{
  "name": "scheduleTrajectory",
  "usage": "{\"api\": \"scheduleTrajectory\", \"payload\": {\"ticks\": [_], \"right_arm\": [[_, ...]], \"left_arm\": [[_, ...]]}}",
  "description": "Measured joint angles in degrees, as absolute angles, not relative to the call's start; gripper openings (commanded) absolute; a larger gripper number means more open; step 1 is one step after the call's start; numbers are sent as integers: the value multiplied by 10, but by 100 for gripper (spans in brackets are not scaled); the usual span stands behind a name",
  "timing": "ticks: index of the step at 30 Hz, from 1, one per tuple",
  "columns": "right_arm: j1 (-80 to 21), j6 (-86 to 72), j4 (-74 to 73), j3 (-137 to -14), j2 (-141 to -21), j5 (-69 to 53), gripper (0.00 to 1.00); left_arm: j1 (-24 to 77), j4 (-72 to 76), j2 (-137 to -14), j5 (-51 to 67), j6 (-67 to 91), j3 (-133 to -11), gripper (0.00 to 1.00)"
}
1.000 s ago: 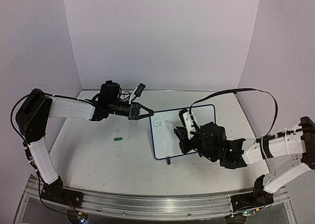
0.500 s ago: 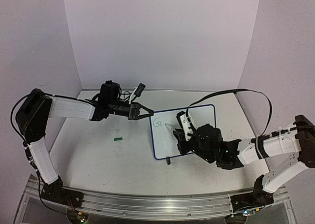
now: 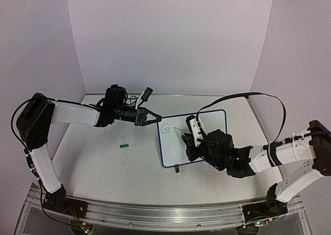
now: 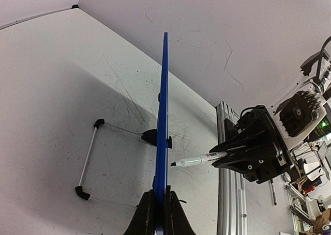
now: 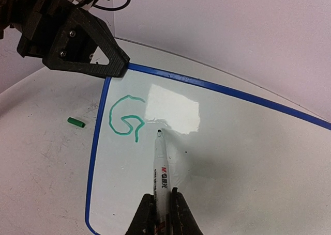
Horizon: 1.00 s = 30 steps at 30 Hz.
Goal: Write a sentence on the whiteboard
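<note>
Robotics lab, plain booth walls [image 3: 170, 38], alu rail [image 3: 155, 214] w/ bolted arm bases [image 3: 54, 198], scuffed tabletop [image 3: 103, 162]

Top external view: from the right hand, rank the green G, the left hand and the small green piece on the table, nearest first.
From the right hand, holding the marker:
1. Green G, just left of it on the whiteboard.
2. Left hand, clamped on the whiteboard's upper-left corner.
3. Small green piece, farther left on the table.
</note>
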State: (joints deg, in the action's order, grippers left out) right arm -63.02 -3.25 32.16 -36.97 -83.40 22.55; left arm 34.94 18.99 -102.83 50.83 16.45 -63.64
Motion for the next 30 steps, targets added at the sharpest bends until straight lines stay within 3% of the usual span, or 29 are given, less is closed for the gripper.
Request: {"api": "scheduleTrajectory", "payload": {"ticks": [30], "right_arm": [[-627,-32,329,-383,-861,214,0]], "left_arm": [[349,190,-1028,508,164,-636,1]]}}
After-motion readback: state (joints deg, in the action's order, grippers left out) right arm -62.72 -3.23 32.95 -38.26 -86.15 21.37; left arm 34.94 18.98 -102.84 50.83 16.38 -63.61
